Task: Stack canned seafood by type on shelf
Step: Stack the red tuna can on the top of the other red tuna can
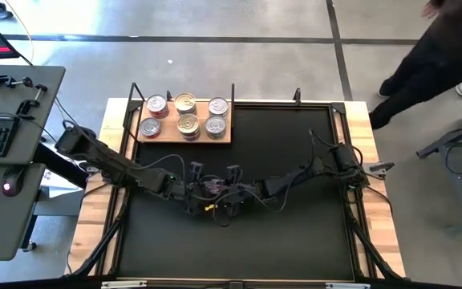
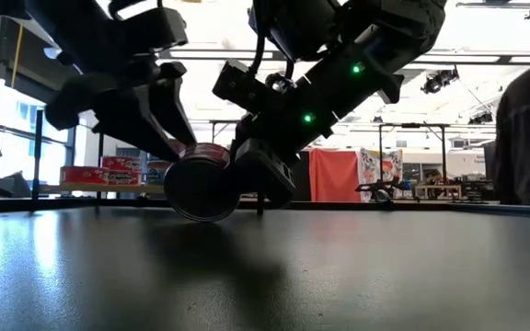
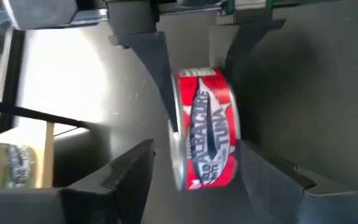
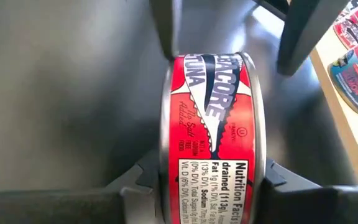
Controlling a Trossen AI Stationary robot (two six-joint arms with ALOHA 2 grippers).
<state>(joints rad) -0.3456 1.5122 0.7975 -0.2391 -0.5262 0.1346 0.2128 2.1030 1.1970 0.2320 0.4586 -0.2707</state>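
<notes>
In the upper left of the high view, the shelf (image 1: 167, 139), a flat light-brown wooden board, lies on the worktop (image 1: 295, 160) and carries six round tins (image 1: 185, 115) in two rows of three: shiny silver lids at the left and right, gold lids in the middle. Lower down, near the centre of the black matte mat, both dark arms meet over one more can (image 3: 205, 127). It stands on its edge, a flat round tin with a silver rim and a glossy red side printed "ALBACORE TUNA" across a fish shape. The left claw (image 3: 194, 155) has its fingers spread on either side of this can, clear of it and gripping nothing. The right claw (image 4: 210, 171) is closed on the can's two flat faces. From its wrist the label reads "Nutrition Facts", "drained (113g" and "Sodium" in black on white.
</notes>
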